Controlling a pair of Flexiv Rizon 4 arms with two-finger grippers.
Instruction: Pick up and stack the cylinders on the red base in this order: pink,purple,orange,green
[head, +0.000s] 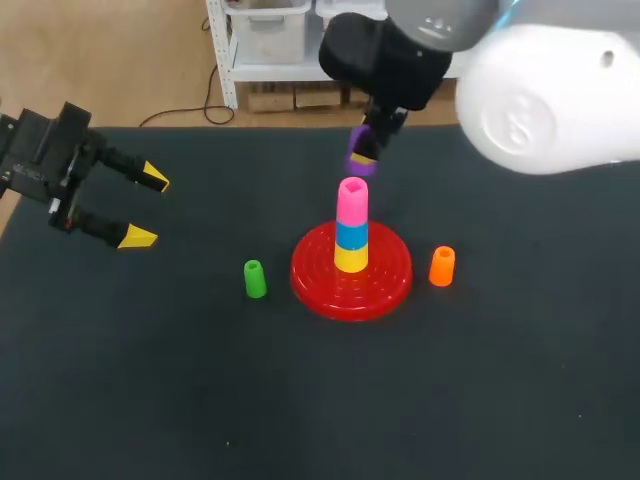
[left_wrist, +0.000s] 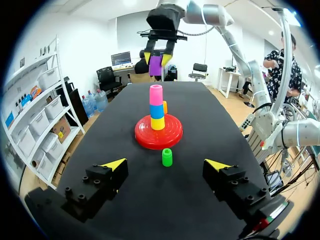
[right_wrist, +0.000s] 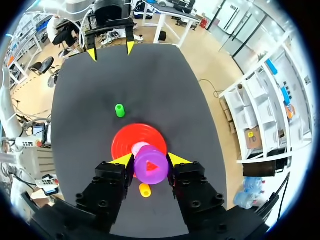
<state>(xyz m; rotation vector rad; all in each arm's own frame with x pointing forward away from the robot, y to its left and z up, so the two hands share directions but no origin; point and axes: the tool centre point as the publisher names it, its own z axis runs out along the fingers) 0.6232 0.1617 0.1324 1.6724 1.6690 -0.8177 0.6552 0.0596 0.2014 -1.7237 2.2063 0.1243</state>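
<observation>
Right gripper (right_wrist: 150, 160) clenched on purple cylinder (head: 361, 160), axis upright, apparently above the pink cylinder (head: 352, 200), slightly toward the table's (head: 150, 380) far edge. Left gripper (head: 147, 208) released, well apart.

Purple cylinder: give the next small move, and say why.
Probably nudge it into line over the pink cylinder before lowering. The right end effector grips the purple cylinder above the pink one, seemingly a little off its axis.

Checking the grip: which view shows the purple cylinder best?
The right wrist view: the purple cylinder sits large between the right claw's yellow tips, above the pink cylinder. The left wrist view shows it small, side-on; the head view shows it partly hidden by the claw.
</observation>
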